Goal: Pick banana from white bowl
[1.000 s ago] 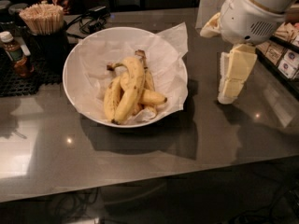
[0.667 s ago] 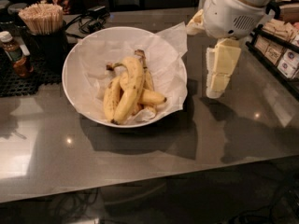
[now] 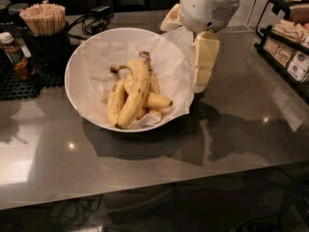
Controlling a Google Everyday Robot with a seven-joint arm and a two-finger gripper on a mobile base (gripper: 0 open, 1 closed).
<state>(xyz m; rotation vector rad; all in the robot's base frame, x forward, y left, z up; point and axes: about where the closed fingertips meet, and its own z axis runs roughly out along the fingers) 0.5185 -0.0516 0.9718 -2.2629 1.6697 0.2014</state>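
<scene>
Nearby, banana (image 3: 135,87) left of gripper (image 3: 199,83).

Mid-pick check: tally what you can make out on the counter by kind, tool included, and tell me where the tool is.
Bananas: 4 showing, the banana on top
White bowl: 1
Brown bottle: 1
Cup of wooden sticks: 1
Packet rack: 1
Tool: 1, hanging just outside the bowl's right rim
Total: 9
</scene>
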